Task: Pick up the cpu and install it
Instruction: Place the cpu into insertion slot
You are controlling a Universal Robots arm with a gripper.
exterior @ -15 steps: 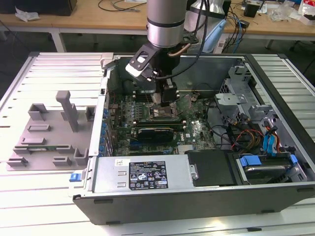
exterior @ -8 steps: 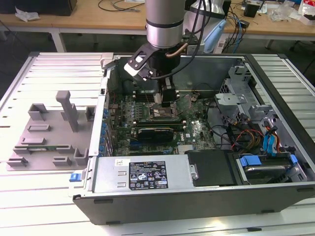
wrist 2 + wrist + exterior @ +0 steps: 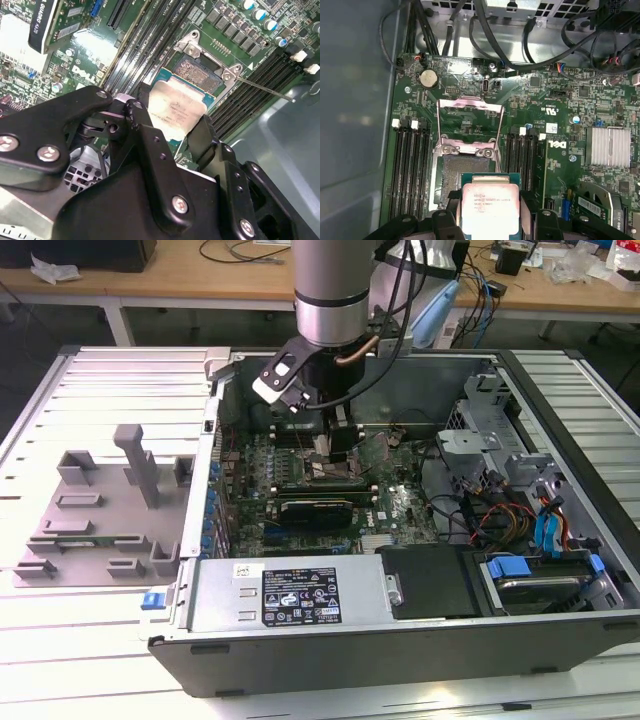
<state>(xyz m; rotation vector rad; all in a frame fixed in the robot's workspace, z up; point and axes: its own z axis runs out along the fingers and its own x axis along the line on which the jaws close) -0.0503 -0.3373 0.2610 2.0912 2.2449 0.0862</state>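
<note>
Black two-finger gripper [image 3: 174, 114] is clamping the flat silvery square cpu [image 3: 490, 209], hovering at the open black socket [image 3: 451, 176]; I'd be keeping it level, corners matched.

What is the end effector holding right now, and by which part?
The end effector holds the cpu by two opposite side edges, its metal top showing in both wrist views, close to the open socket.

Silvery cpu [image 3: 490, 207], green-rimmed; black pincer [image 3: 487, 227]
</note>
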